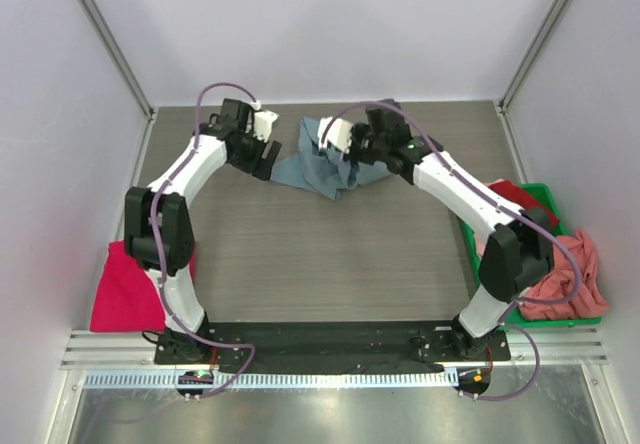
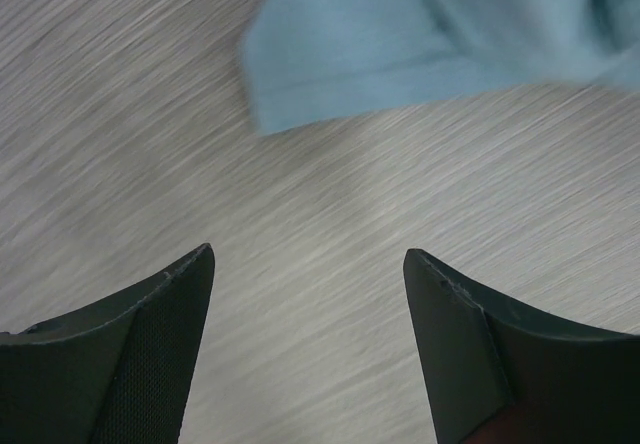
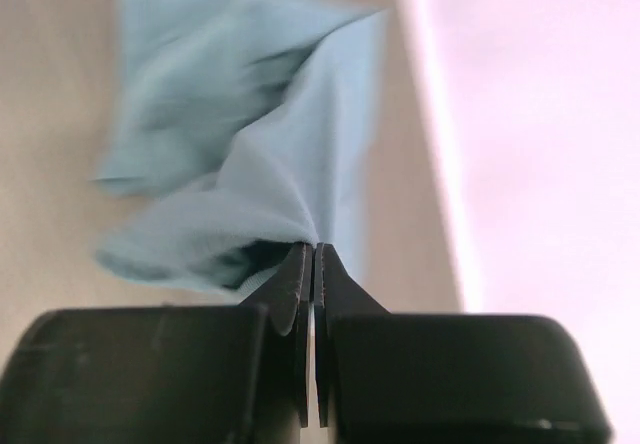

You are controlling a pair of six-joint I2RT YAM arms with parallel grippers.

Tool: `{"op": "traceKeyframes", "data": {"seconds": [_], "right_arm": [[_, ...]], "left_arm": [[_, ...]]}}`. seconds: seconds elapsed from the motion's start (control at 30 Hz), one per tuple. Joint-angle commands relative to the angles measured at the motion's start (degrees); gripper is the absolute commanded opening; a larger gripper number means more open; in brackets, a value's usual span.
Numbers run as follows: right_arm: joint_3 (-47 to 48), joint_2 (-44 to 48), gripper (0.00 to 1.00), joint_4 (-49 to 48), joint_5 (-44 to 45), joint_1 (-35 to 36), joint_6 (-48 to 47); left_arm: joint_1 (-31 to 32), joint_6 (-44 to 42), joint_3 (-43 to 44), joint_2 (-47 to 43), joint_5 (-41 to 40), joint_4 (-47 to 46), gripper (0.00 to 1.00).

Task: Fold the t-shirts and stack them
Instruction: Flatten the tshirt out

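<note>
On the far half of the table [image 1: 300, 254] lay the blue shirt [image 1: 318, 172], crumpled between both grippers; at the right edge stood the bin [image 1: 560, 318], a salmon shirt [image 1: 575, 274] draped over its rim, a red shirt [image 1: 517, 194] at its far end; a magenta shirt [image 1: 120, 289] lay at the table's near left corner; the right gripper [image 3: 315, 249] was pinched tight on a fold of the blue shirt; the left gripper [image 2: 310, 256] stood wide apart over bare table, just short of that shirt, holding nothing.
</note>
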State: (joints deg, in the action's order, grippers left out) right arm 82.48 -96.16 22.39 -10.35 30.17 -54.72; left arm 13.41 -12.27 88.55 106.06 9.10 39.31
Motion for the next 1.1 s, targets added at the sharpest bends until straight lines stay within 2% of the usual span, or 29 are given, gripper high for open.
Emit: {"op": "traceKeyframes", "data": {"seconds": [0.0, 0.13, 0.27, 0.6, 0.83, 0.93, 0.97, 1.03, 1.07], "right_arm": [[7.1, 3.3, 0.01, -2.4, 4.0, -1.9, 5.4], [11.6, 0.2, 0.01, -2.8, 4.2, -4.9, 14.1], [13.9, -1.0, 0.01, -2.8, 3.3, -6.9, 18.1], [10.3, 1.6, 0.01, -2.3, 3.3, -8.8, 17.8], [8.1, 2.8, 0.01, -2.3, 3.3, -9.1, 18.2], [7.3, 3.4, 0.01, -2.3, 3.3, -9.2, 18.3], [7.1, 3.4, 0.01, -2.4, 3.3, -9.3, 18.3], [6.9, 3.8, 0.01, -2.3, 3.5, -9.3, 18.2], [7.0, 3.9, 0.01, -2.4, 3.5, -9.3, 18.2]], "left_arm": [[2.8, -0.2, 5.0, 4.1, 6.8, -1.8, 0.77], [6.3, 0.1, 9.6, 8.6, 10.3, -2.0, 0.75], [8.6, 1.5, 12.6, 10.8, 12.7, -2.3, 0.74], [11.7, 4.8, 12.5, 13.8, 9.9, -5.3, 0.73], [13.0, 4.7, 11.8, 14.8, 9.3, -5.5, 0.65], [13.0, 4.5, 11.3, 14.8, 8.3, -5.5, 0.56], [13.0, 4.4, 11.2, 14.8, 8.2, -5.3, 0.42], [13.0, 4.3, 11.7, 14.1, 8.3, -4.8, 0.27], [12.9, 4.1, 12.0, 13.7, 8.3, -3.5, 0.10]]}}
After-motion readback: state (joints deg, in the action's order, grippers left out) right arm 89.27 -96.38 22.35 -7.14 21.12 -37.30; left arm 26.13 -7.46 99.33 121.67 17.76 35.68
